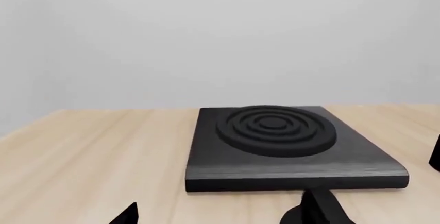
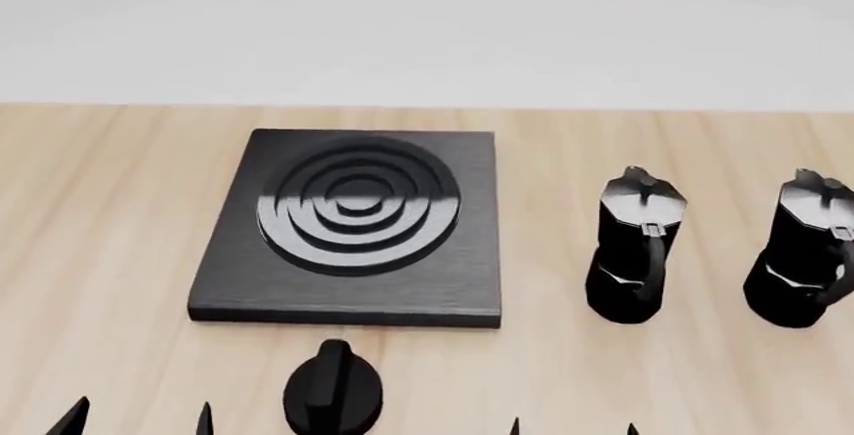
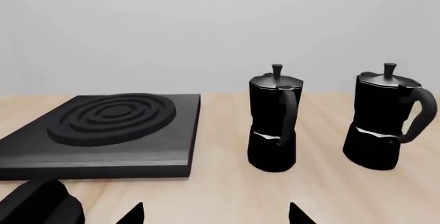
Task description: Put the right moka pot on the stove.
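Head view: light wood-grain table point(image 2: 107, 205). Stove point(image 2: 354, 227), flat square brushed black slab with raised concentric rings, centre-left. Round black knob point(image 2: 334, 390) below it. Right moka pot point(image 2: 805, 251), glossy, faceted, waisted, upright at right edge, well apart from stove; identical left pot point(image 2: 635, 247) beside. Left gripper point(image 2: 136, 420), right gripper point(image 2: 574, 429): only pointed tips at bottom edge, apparently spread apart, holding nothing.
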{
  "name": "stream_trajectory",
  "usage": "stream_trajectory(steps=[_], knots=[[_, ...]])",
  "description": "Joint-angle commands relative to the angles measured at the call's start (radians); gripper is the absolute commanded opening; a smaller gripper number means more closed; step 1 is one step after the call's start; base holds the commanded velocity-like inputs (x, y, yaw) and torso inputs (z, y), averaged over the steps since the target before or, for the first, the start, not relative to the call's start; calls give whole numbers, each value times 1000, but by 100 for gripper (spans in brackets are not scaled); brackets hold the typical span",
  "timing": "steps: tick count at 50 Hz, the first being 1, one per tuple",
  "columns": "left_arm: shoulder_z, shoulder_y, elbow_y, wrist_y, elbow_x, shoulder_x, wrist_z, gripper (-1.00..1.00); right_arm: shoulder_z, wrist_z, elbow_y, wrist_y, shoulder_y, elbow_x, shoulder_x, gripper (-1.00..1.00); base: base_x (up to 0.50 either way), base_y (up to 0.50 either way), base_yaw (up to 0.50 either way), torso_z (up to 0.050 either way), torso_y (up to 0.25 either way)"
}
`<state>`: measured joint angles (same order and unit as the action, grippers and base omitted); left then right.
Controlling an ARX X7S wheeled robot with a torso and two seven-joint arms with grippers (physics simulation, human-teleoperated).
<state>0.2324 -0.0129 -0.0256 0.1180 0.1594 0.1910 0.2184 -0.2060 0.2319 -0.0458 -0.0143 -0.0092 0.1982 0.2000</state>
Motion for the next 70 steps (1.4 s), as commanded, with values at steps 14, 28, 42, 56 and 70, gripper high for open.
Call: stream_trajectory(steps=[14, 28, 42, 56, 70], knots=[[10, -2, 1, 0, 15, 10, 8, 100, -10, 6, 14, -9, 5, 14, 7, 100, 209, -88, 0, 0, 0], [16, -4, 0, 1, 16, 14, 18, 100, -16, 12, 17, -16, 5, 15, 13, 100, 208, -83, 0, 0, 0], [21, -5, -3, 5, 21, 17, 27, 100, -21, 16, 30, -16, 14, 20, 17, 100, 203, -31, 0, 0, 0], [-21, 17, 422, -355, 169, 112, 78, 100, -9, 55, -182, 127, 4, 32, 80, 100, 0, 0, 0, 0, 1], [-102, -21, 839, -662, 329, 206, 198, 100, -3, 112, -453, 325, 19, 35, 142, 100, 0, 0, 0, 0, 0]])
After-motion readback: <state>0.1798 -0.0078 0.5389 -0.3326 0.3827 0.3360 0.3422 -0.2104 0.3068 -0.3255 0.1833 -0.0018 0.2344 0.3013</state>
